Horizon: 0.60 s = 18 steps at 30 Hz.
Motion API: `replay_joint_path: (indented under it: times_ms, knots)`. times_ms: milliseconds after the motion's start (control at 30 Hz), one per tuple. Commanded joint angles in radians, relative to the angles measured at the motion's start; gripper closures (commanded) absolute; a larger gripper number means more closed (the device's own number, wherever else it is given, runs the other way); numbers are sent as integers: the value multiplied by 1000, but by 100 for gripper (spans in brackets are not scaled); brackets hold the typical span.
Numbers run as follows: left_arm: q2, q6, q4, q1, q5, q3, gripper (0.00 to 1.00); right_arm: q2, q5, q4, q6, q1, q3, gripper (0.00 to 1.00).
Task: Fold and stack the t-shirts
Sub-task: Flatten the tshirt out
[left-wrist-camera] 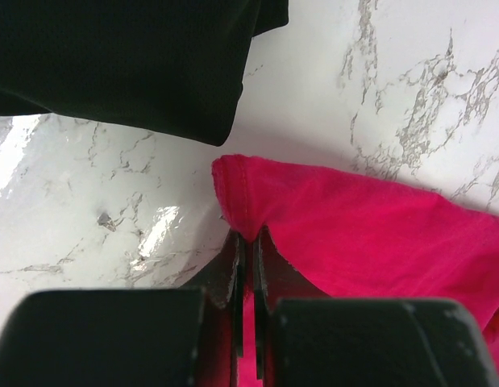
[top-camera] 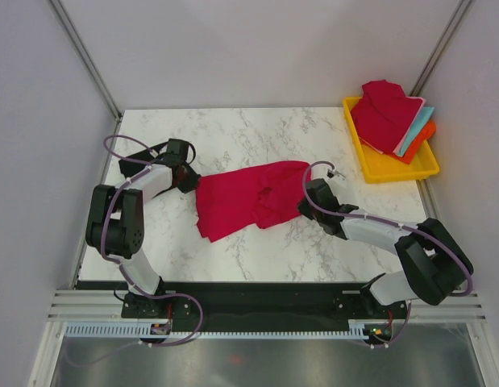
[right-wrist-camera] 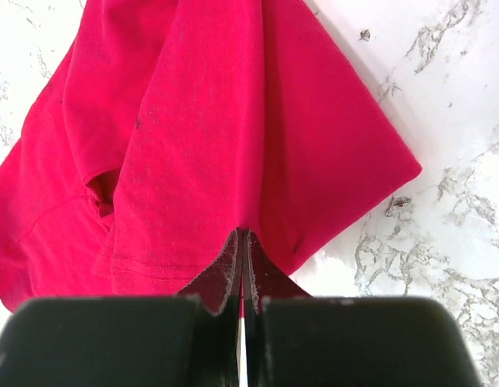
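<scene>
A crimson t-shirt [top-camera: 245,200] lies crumpled and partly spread across the middle of the marble table. My left gripper [top-camera: 194,182] is shut on its left edge, with a pinch of hem between the fingertips in the left wrist view [left-wrist-camera: 249,239]. My right gripper [top-camera: 304,203] is shut on the shirt's right edge [right-wrist-camera: 244,234], low over the table. A black t-shirt [left-wrist-camera: 128,64] lies just beyond the left gripper. More t-shirts are piled at the back right: crimson [top-camera: 383,113] on top, teal [top-camera: 413,131] and orange [top-camera: 424,137] edges below.
The yellow plastic tray [top-camera: 390,169] holds the pile at the table's back right corner. White walls with metal posts close in the table on three sides. Bare marble [top-camera: 249,129] shows behind the shirt and in front of it.
</scene>
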Motion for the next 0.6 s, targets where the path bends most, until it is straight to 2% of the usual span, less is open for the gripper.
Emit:
replay_joint_path:
  times_ms: [0, 133, 233, 300, 433, 567]
  knots:
    - [-43, -27, 17, -1, 1, -9, 98, -19, 9, 18, -3, 1, 11, 100]
    - [-49, -30, 17, -1, -1, -12, 98, -75, -9, -18, -39, -97, 8, 100]
    - [-66, -29, 17, -6, 4, -17, 98, -144, -77, -77, -100, -291, 23, 100]
    - [-107, -24, 15, -19, -7, -23, 98, -213, -80, -117, -141, -345, 43, 100]
    - [-227, -10, 15, -93, -65, -46, 98, -321, -2, -169, -244, -366, 92, 100]
    - [-366, -13, 17, -107, -87, -86, 98, -379, 47, -238, -301, -367, 163, 100]
